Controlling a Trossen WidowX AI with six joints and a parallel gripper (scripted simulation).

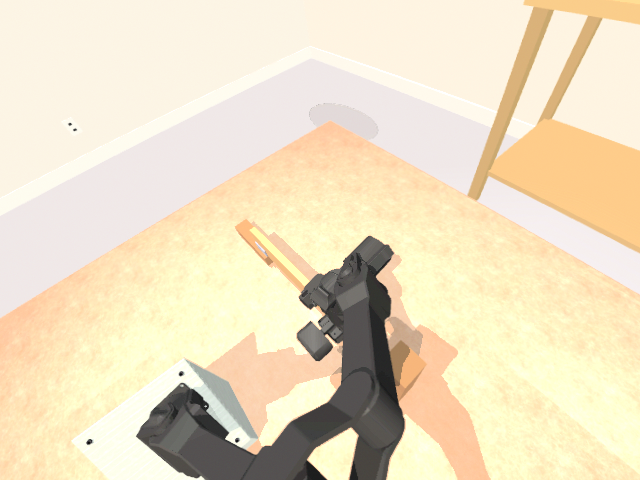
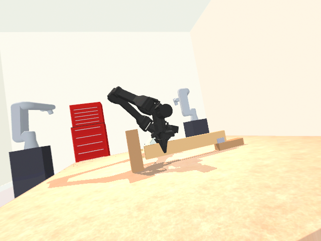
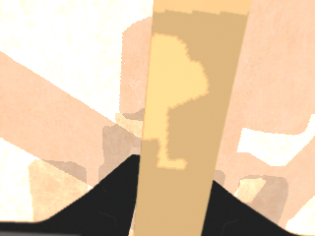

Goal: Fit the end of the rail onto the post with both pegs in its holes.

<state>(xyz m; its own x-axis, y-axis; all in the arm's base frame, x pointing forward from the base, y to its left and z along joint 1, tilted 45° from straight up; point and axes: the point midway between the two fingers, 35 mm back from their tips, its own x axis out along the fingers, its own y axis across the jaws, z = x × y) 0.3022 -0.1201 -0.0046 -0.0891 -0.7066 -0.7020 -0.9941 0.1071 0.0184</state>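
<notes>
The wooden rail [image 1: 279, 261] [image 2: 191, 142] [image 3: 197, 138] is off the table at its near end. Its far end is at the bracket [image 1: 262, 249] [image 2: 220, 140] on the footboard block [image 1: 245, 227] [image 2: 233, 144]. My gripper [image 2: 164, 150] [image 3: 157, 164] is shut on the rail near that raised end, one finger on each side. The post [image 1: 413, 367] [image 2: 134, 152] stands upright just beyond the near end, with a narrow gap between them in the exterior view. No peg shows in that gap. The holes cannot be made out. I cannot tell whether the rail is exactly level.
My arm reaches over the post in the top view and hides the rail's near end. A pale mounting box [image 1: 129, 421] stands at the lower left. A shelf unit [image 1: 573, 170], a red tool chest [image 2: 88, 132] and two pale robots [image 2: 20, 124] [image 2: 184, 102] stand in the background.
</notes>
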